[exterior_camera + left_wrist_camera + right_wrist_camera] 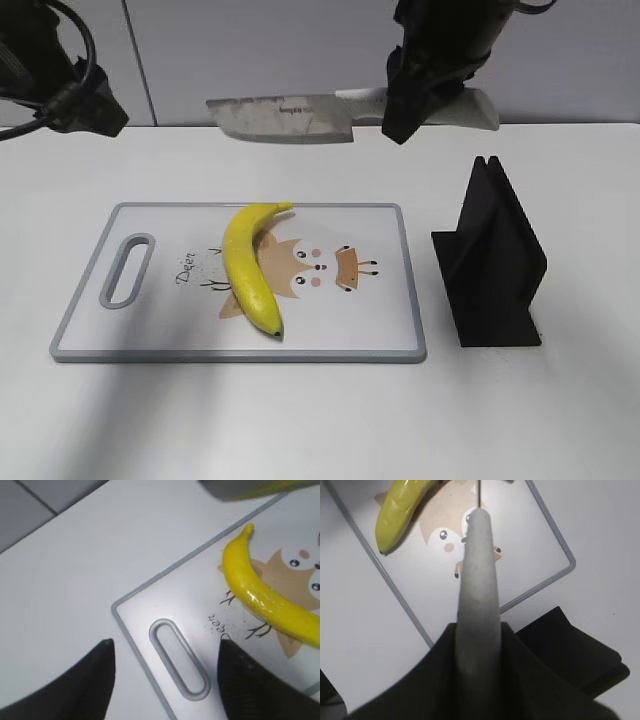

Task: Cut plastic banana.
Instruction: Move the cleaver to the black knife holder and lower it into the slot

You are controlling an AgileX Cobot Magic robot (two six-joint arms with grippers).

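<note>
Right gripper (420, 100) is clamping the knife (300, 115) by its pale handle, blade hanging level above the board's far edge. Plastic banana (250, 268) is lying on the cutting board (390, 335), left of centre. Left gripper (165, 680) is hovering spread and empty over the board's handle slot (free to steady the fruit). Best approach: bringing the blade square across the banana's middle before lowering.

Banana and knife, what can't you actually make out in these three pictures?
- Plastic banana: left wrist view cuts off its far end at the right edge.
- Knife: right wrist view shows only handle and blade spine, edge-on; left wrist view only a blur.
- Left claw: exterior view cuts it off.
- Right claw: its fingers hide the middle of the handle in the exterior view.
</note>
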